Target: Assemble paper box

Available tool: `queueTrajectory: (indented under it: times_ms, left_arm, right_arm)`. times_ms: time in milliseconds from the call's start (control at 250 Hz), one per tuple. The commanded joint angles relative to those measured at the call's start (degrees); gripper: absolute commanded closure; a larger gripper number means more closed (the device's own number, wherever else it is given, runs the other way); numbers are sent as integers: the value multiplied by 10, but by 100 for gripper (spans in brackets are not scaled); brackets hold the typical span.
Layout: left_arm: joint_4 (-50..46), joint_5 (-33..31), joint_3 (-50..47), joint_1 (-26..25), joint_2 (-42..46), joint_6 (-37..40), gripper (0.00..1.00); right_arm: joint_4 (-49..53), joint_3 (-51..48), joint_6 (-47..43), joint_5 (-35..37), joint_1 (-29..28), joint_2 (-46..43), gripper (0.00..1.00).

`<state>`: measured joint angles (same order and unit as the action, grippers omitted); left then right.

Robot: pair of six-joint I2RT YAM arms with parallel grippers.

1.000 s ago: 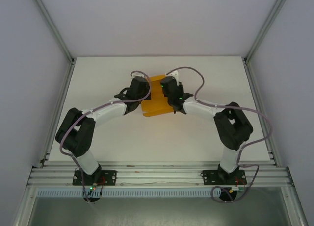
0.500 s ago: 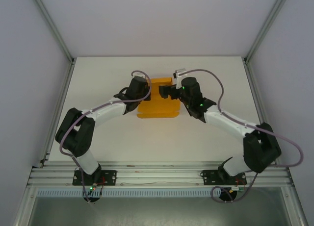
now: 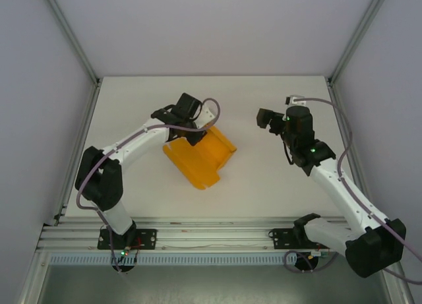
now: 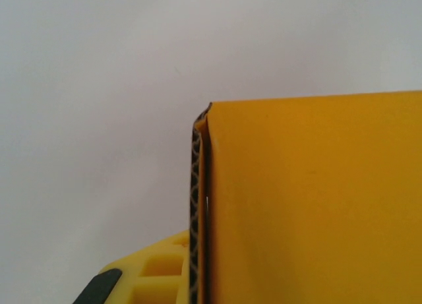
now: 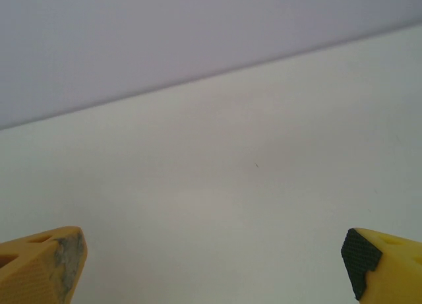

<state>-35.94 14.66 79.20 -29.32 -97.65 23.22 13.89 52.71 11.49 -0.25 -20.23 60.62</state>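
Orange-yellow card, the paper box (image 3: 200, 160) hangs above the table (image 3: 277, 185) as a partly folded shell. Its far corner is pinched in the left gripper (image 3: 193, 131), the corrugated edge against one fingertip (image 4: 155, 274). The right gripper (image 3: 264, 117) hangs spread and empty, well apart to that claw's right. Folding looks midway; the next move is likely the left claw setting the box down and letting go.

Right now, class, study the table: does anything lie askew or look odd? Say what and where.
The paper box hangs askew, turned diagonal to the table edges. The left tool seems to pinch one far edge of it alone, while the right tool stands open, well apart from it.
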Motion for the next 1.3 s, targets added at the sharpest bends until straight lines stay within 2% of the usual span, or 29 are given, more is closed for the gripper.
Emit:
queueTrajectory:
  times_ms: [0,80,260,456,612,800,947,1035,1087,1179,1295]
  left_arm:
    - [-147,-21,51,-21,-37,88,100]
    - [-186,-86,81,-42,-77,89,100]
    - [-223,-155,147,-75,-177,96,100]
    - [-178,-265,226,-108,-277,91,100]
    - [-140,-328,243,-132,-348,106,100]
    - [-137,-334,260,-145,-406,110,100]
    - [-130,-341,263,-145,-399,122,100]
    - [-133,-332,261,-145,-368,138,78]
    - [-134,-326,261,-145,-346,148,62]
    - [-134,-311,262,-143,-305,170,42]
    - [-149,-306,271,-144,-260,182,27]
  right_arm:
    - [70,-21,16,-16,4,-5,0]
    - [78,-26,14,-22,6,-1,0]
    - [74,-41,8,-31,17,9,0]
    - [63,-56,5,-36,28,13,0]
    - [45,-68,13,-38,34,9,0]
    - [39,-79,14,-40,40,9,0]
    - [52,-81,10,-40,46,6,0]
    - [71,-76,1,-44,50,-4,0]
    - [81,-74,-5,-43,51,-17,0]
    - [98,-73,-14,-41,55,-49,0]
    - [112,-76,-24,-40,64,-95,0]
